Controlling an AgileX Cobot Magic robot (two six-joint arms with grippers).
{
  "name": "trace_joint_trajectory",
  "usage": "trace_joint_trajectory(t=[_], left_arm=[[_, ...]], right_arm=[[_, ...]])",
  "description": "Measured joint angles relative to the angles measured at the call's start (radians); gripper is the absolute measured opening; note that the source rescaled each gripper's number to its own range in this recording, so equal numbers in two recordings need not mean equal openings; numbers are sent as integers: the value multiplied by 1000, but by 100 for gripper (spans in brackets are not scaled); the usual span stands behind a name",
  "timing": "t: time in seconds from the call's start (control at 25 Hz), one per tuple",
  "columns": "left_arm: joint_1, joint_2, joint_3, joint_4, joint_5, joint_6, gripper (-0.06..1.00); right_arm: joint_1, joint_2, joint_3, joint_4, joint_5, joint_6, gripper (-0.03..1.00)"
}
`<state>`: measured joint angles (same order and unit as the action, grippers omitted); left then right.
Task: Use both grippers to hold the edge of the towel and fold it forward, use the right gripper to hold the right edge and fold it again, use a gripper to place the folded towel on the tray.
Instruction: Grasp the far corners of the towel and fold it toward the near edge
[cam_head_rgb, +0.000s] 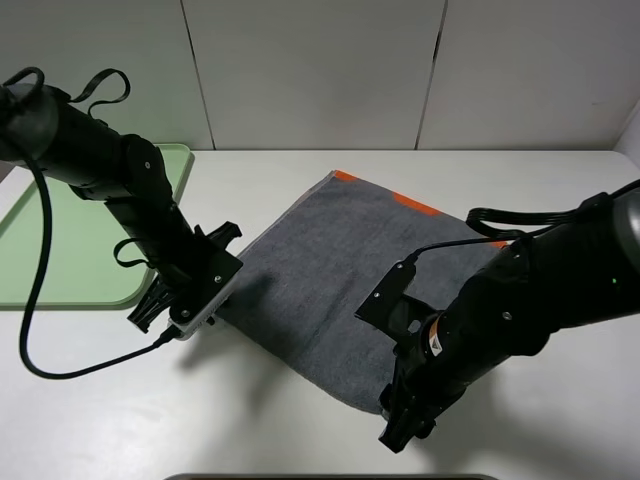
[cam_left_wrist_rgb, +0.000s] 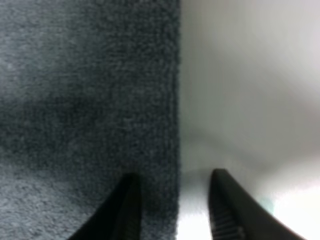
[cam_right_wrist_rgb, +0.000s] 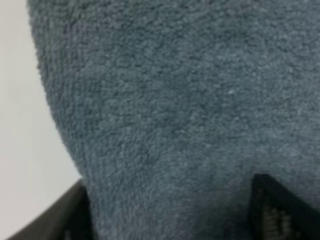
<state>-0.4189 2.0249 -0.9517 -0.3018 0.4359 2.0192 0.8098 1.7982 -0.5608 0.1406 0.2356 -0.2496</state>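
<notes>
The towel (cam_head_rgb: 330, 270) lies flat and unfolded on the table (cam_head_rgb: 520, 180), grey face up and set at an angle, with the tray (cam_head_rgb: 70, 250) apart from it on the left. Both arms are down at the edge of the towel (cam_head_rgb: 300, 365). The left fingers (cam_left_wrist_rgb: 125, 210) stand apart astride the hem, and the right fingers (cam_right_wrist_rgb: 280, 210) stand apart around a corner, neither pair pinching cloth. No fold is made yet, so both folds and the placing on the tray remain.
</notes>
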Motion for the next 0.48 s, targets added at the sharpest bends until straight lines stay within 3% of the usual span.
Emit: trace_joint_trajectory(t=[0.16, 0.36, 0.48], left_arm=[[0, 0, 1, -10, -7, 0, 25], [0, 0, 1, -14, -10, 0, 24], [0, 2, 1, -19, -20, 0, 13]], right_arm=[[-7, 4, 0, -1, -21, 0, 39], [-7, 7, -2, 3, -30, 0, 23], [-7, 7, -2, 10, -37, 0, 5]])
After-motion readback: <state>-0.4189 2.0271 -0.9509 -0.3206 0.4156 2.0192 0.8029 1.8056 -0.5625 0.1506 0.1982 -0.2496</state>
